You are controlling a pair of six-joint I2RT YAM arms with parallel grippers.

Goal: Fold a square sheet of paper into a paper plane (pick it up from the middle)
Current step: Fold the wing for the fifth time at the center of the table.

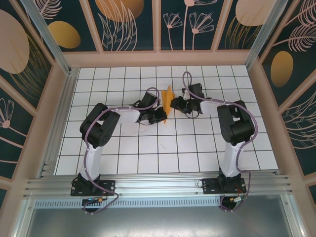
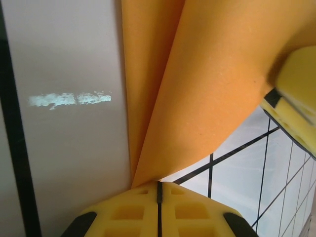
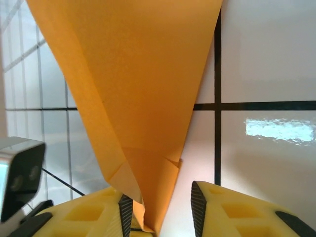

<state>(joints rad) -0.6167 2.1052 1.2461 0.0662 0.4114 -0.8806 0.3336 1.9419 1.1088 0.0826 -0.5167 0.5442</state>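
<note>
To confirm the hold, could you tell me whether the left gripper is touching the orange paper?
Touching: the left wrist view shows the left gripper shut, pinching the orange paper.

— Where could a hand pass?
— Over the near tiles of the table (image 1: 163,158), between the left arm (image 1: 98,129) and right arm (image 1: 235,123); also the far-left and far-right corners.
— What blocks the middle?
— The paper plane (image 1: 168,100) on edge, pinched by the left gripper (image 1: 164,113), with the right gripper (image 1: 176,105) just beside it, fingers parted. Patterned walls (image 1: 29,74) close off left, right and far.

Bright, even light; blurry close-ups
</note>
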